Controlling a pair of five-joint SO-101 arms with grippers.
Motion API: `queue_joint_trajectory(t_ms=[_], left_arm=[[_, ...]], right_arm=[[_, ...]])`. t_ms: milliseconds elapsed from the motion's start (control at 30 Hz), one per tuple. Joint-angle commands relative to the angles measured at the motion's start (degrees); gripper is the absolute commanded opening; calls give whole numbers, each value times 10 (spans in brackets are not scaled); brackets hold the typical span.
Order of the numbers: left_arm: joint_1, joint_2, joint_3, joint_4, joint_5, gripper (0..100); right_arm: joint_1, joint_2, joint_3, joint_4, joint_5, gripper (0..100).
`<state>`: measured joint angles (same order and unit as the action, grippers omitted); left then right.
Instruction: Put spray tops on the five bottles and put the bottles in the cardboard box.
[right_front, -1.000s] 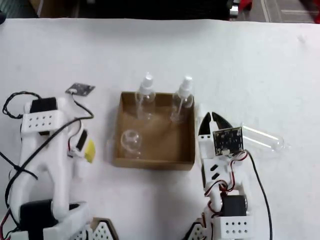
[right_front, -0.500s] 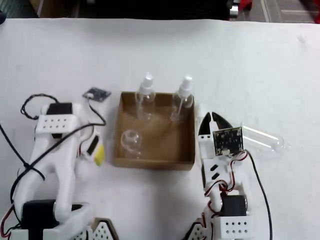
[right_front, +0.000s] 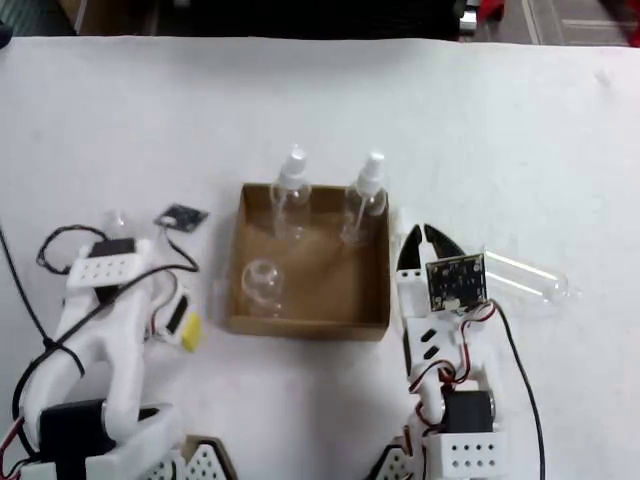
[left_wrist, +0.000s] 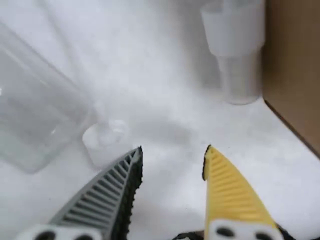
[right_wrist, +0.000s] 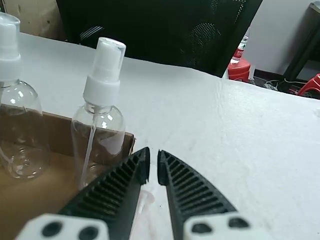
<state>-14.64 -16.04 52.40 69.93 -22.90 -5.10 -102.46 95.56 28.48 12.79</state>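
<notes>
Left gripper (left_wrist: 172, 150) open, holding nothing, at the left of the high view beside the box (right_front: 305, 325). Left bottle (left_wrist: 35, 115) lies on its side on the table (right_front: 500, 130), neck just ahead of the grey finger, not between the fingers, body running off to that finger's side. Spray top (left_wrist: 235, 45) stands upright farther ahead, just beside the box wall. Left arm is nearer both, so probably its pick. Right gripper (right_wrist: 153, 152) nearly closed, empty, right of the box. Right bottle (right_front: 525, 275) lies just beside it, long axis left-right, no top. Box holds two capped bottles (right_front: 292, 198) upright at the back and one open bottle (right_front: 262, 280) front left
</notes>
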Motion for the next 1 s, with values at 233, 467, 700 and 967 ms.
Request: queue_joint_trajectory(t_ms=[233,467,700,967], left_arm=[[-102,-17,-12,-64,-3,193],[-189,71,-123,-66,-3,192],[-197,241,-264,86,-8,188],[-196,108,-317,224,9,189]], right_arm=[[1,-5,13,0,6,15],[0,-5,13,0,6,15],[-1,-4,13,0,6,15],[-3,-4,13,0,6,15]])
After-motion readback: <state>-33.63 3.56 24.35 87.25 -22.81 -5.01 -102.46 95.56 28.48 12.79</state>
